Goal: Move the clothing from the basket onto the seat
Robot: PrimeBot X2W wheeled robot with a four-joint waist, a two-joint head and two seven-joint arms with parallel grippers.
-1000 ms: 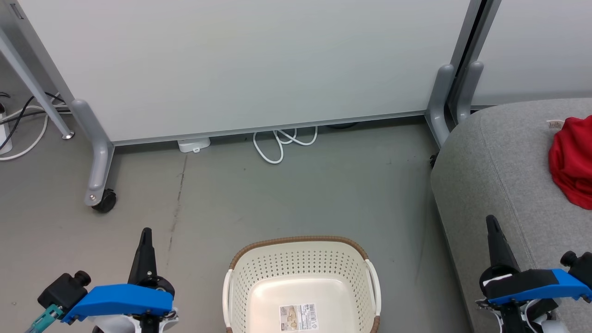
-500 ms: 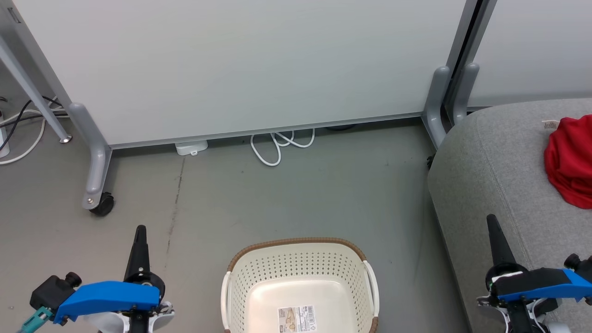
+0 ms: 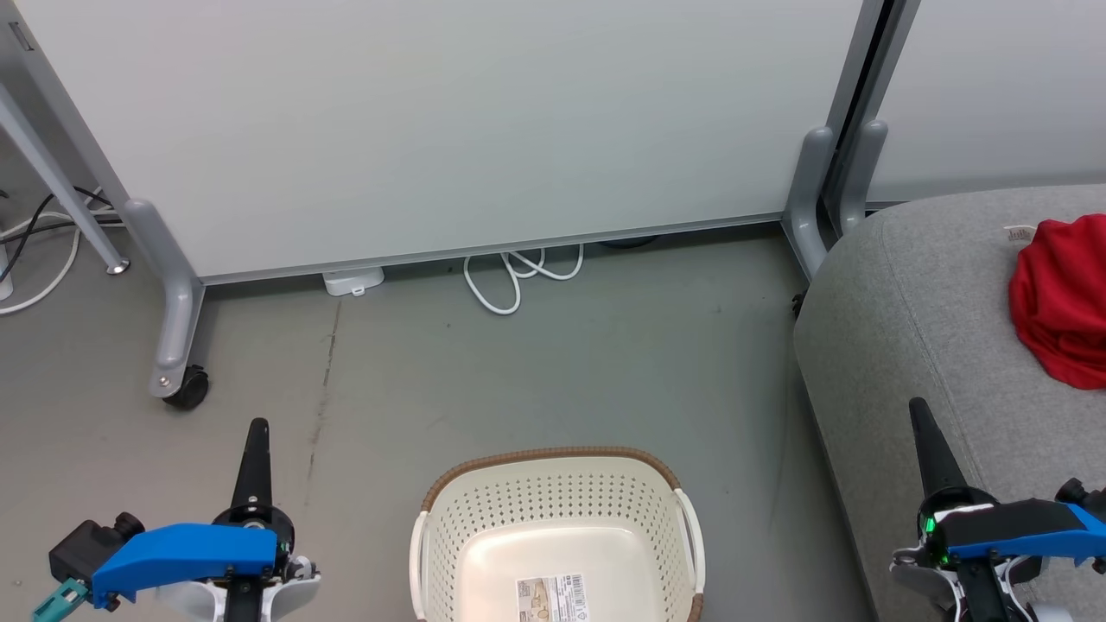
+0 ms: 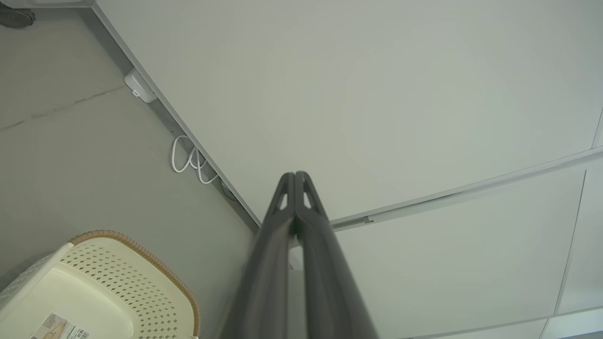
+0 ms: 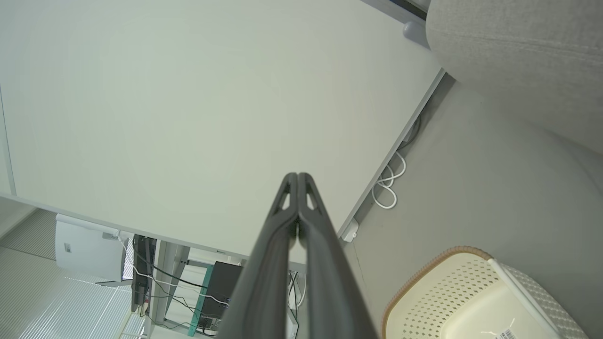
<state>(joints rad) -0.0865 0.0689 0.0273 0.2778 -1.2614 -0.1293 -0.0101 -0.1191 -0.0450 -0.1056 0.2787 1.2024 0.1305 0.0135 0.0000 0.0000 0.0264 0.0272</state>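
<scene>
**Item: the clothing** (image 3: 1061, 298). Red fabric in one bunched heap on the seat (image 3: 916, 302), towards its far edge and cut off by the head view's right border. Whether it is one garment or two cannot be told. A small white tag (image 3: 1020, 233) lies touching its far-left side.

**Handling (judged).** Soft, light and limp, not fragile. It should drape and trail when lifted. The best hold is a pinch on a raised fold at the heap's top, since a flat edge would slip from narrow fingers.

**Item: the basket** (image 3: 553, 454). Stands on the floor (image 3: 518, 371), just left of the seat's near-left corner. Its visible bottom carries a label sticker (image 3: 553, 598) and no fabric. The near part is out of frame. The task looks done, or nearly so.

**Left gripper** (image 3: 257, 425). Is held high over the floor, well left of the basket. The fingers are pressed together on nothing and point up towards the white partition panel (image 3: 432, 130).

**Right gripper** (image 3: 916, 404). Is held above the seat's near-left edge, well short of the clothing. The fingers are likewise closed tip to tip and hold nothing.
</scene>
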